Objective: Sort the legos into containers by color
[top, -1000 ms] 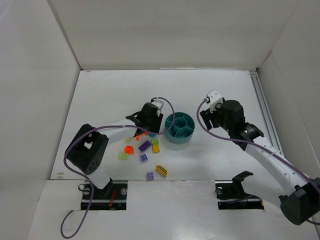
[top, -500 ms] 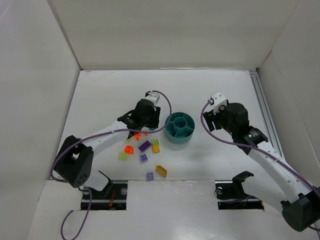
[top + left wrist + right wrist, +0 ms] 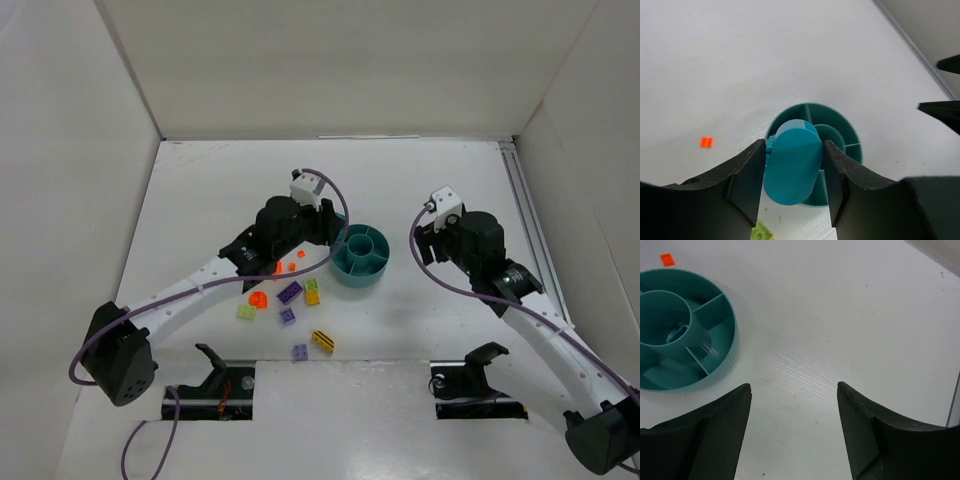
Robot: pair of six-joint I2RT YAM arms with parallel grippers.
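Now | teal lego (image 3: 791, 161) clamped in left end effector (image 3: 793, 172) | dish (image 3: 842, 131) directly beyond

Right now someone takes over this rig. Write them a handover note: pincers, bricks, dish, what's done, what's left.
Left pincer: shut on a teal piece, over the dish.
Right pincer: open, empty, right of the dish.
Bricks: the rest lie loose left of the dish.
Done: one piece picked; the wedge sections in view look empty.
Left: drop the teal piece, then sort the rest by colour.
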